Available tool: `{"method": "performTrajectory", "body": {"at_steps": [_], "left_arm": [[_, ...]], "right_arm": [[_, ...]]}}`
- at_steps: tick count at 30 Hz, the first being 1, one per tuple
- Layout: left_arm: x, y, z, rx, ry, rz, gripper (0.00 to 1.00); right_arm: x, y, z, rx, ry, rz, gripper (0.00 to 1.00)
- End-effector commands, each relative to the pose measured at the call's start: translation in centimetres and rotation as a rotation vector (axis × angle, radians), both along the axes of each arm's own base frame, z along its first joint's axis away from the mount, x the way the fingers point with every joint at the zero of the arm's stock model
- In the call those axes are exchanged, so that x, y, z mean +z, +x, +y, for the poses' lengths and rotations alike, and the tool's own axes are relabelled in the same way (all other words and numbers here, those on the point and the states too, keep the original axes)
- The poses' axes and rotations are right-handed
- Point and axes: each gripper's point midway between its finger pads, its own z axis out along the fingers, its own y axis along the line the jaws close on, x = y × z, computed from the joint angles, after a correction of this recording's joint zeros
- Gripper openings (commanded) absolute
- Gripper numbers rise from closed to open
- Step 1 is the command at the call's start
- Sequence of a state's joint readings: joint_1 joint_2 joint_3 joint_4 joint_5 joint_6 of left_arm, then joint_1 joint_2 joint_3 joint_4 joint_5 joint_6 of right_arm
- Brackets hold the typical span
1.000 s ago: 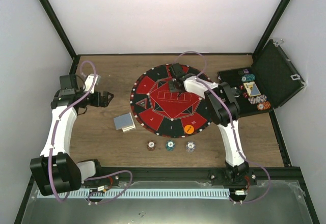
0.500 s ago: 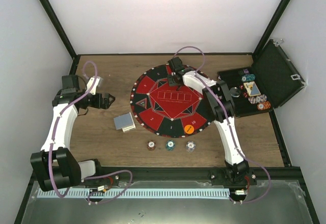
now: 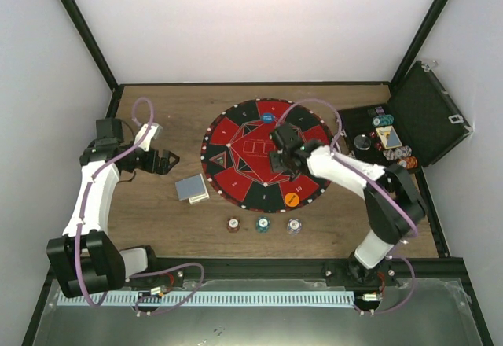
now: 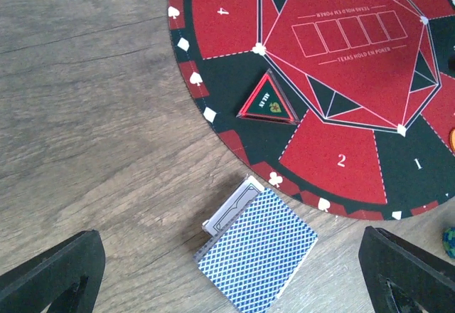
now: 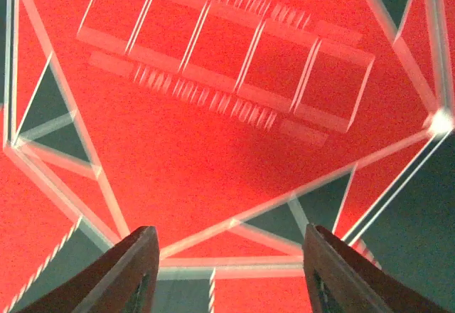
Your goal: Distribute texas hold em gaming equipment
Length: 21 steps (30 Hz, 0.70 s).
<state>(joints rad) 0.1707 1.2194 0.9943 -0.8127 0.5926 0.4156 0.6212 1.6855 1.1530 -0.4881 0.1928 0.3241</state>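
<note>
A deck of blue-backed playing cards (image 3: 192, 189) lies on the wood left of the round mat (image 3: 236, 138); it shows in the left wrist view (image 4: 259, 249) between and ahead of my fingers. My left gripper (image 3: 167, 160) is open and empty, hovering left of and beyond the deck; in its wrist view (image 4: 227, 288) the jaws stand wide. My right gripper (image 3: 281, 161) is open and empty over the mat's red centre (image 5: 213, 149), seen in its wrist view (image 5: 227, 277). A blue button disc (image 3: 268, 117) lies at the mat's far edge, an orange one (image 3: 291, 200) at its near edge. Brown (image 3: 233, 225), teal (image 3: 262, 223) and white (image 3: 294, 225) chips stand in front.
A black hinged case (image 3: 428, 114) lies open at the right with more chips (image 3: 404, 160) and cards inside. A small triangular token (image 4: 268, 103) rests on the mat's left part. Black frame posts bound the table's back and sides.
My right gripper has drawn back from the mat's far edge to over its centre, and the blue disc now lies uncovered there. My left gripper has shifted slightly toward the deck.
</note>
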Motion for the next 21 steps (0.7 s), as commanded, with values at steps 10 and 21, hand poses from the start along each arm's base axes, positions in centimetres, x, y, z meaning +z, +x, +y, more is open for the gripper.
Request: {"method": "performTrajectory", "body": {"at_steps": [10, 21], "left_arm": [[2.0, 0.3, 0.1, -0.004, 0.0, -0.063, 1.0], [2.1, 0.9, 0.1, 0.003, -0.006, -0.065, 1.0]], "right_arm": [[-5.6, -12.0, -0.8, -0.022, -0.054, 0.182, 0.42], [-7.6, -13.1, -2.7, -0.043, -0.131, 0.213, 0.37]]}}
